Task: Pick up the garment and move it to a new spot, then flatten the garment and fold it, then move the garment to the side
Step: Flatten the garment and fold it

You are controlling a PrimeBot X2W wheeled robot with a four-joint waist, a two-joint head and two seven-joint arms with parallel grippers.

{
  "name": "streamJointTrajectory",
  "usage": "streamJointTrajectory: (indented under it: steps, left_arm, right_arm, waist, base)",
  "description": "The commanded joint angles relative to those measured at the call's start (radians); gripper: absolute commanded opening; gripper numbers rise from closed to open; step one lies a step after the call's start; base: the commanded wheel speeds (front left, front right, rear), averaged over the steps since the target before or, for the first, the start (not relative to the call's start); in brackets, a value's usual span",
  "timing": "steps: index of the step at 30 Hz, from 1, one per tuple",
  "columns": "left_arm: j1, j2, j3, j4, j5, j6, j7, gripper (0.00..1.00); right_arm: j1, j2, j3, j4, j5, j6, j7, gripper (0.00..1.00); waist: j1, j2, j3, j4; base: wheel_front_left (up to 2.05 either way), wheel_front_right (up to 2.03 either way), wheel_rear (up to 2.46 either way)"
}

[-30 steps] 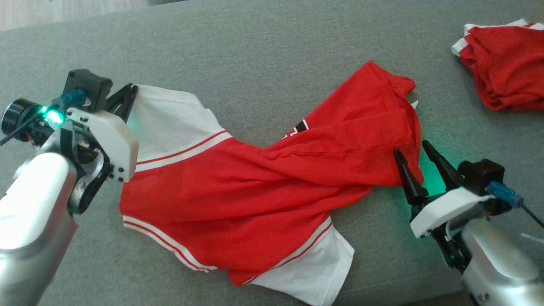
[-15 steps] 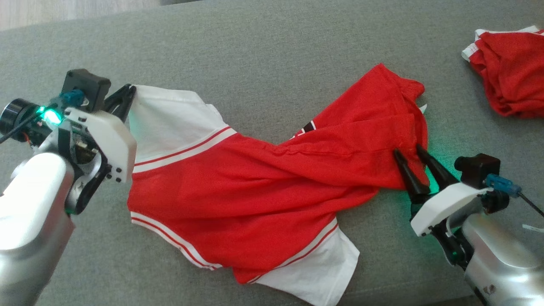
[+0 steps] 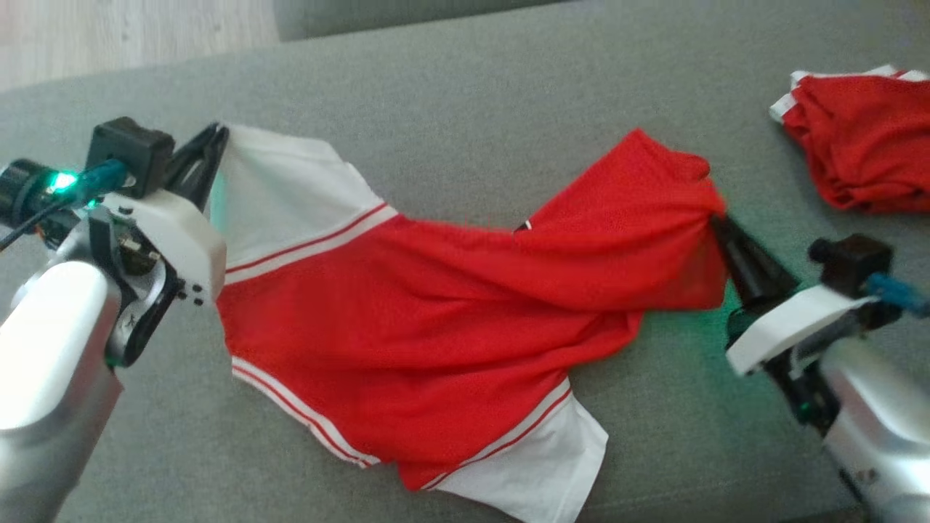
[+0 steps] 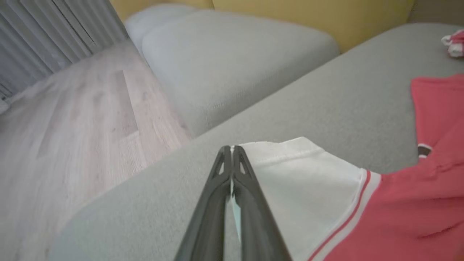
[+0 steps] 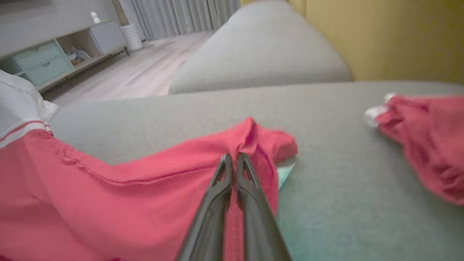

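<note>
Soft red knit, we judge the garment (image 3: pixel 436 319) light and floppy; our left gripper (image 4: pixel 231 148) and right gripper (image 5: pixel 233 156) pinch opposite edges.

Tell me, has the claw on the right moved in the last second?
Yes. The right gripper has shut on the garment and edged up the view, nearer the separate red pile.

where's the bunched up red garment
The bunched garment lies at the head view's upper right on the couch, apart from the spread shirt, beyond the right gripper.
</note>
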Motion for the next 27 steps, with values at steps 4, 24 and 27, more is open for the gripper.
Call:
streamJointTrajectory:
  steps: [4,24,27]
  left_arm:
    - [-0.058,0.052,0.066,-0.066,0.025,0.001,-0.096,0.0]
    - [-0.342,0.095,0.118,-0.267,0.054,-0.045,-0.152,0.0]
    - [-0.441,0.053,0.067,-0.178,0.081,-0.069,-0.157,0.0]
  right_arm:
    - [-0.004,-0.071,-0.063,-0.093,-0.046,0.007,-0.006,0.0]
    - [-0.148,-0.323,-0.269,-0.414,-0.133,0.007,0.168,0.0]
    - [-0.249,-0.303,-0.215,-0.371,-0.122,0.007,0.209,0.0]
  waist:
    - [0.0,0.0,-0.071,-0.012]
    - [0.0,0.0,-0.198,-0.014]
    - [0.0,0.0,-0.128,0.008]
  base:
    - [0.0,0.0,0.0]
    - [0.0,0.0,0.0]
    - [0.0,0.0,0.0]
